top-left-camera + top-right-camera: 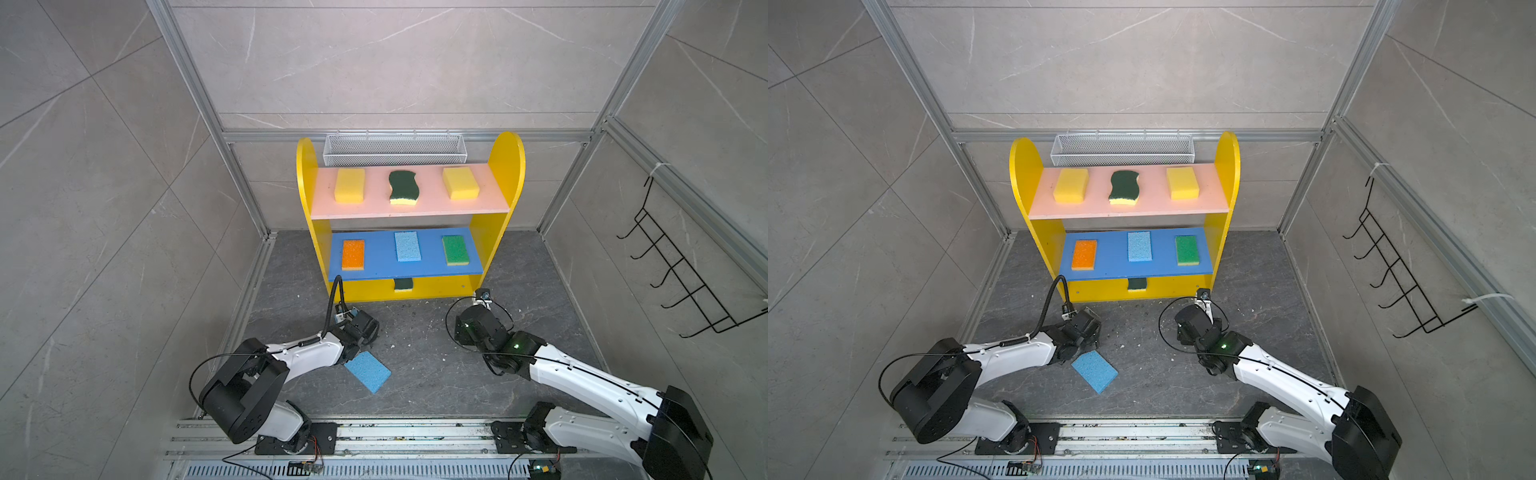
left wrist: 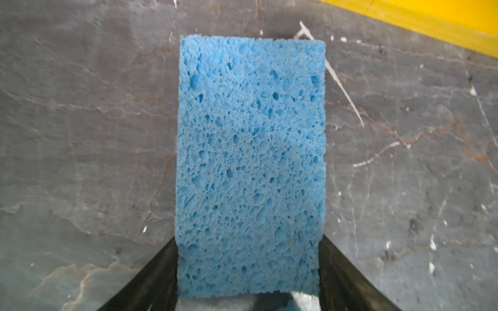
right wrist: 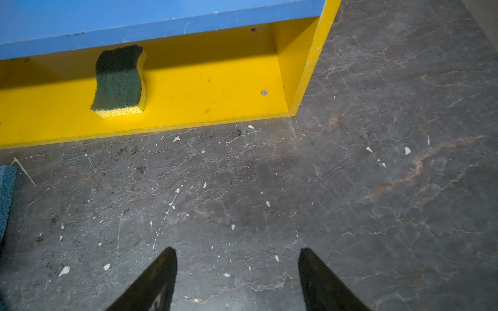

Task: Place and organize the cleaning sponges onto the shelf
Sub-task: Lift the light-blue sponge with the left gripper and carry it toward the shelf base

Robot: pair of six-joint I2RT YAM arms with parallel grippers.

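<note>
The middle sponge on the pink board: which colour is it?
Dark green scourer over a yellow layer; best seen in a top view.

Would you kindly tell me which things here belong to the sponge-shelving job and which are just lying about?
Job: shelf; seven sponges on it; blue sponge on the floor, straddled by the left gripper.
Lying about: white mesh basket; black hook rack.

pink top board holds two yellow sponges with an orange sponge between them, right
Not quite. Between the two yellow sponges on the pink top board lies a wavy dark green scourer, not an orange sponge; both top views show it.
</note>
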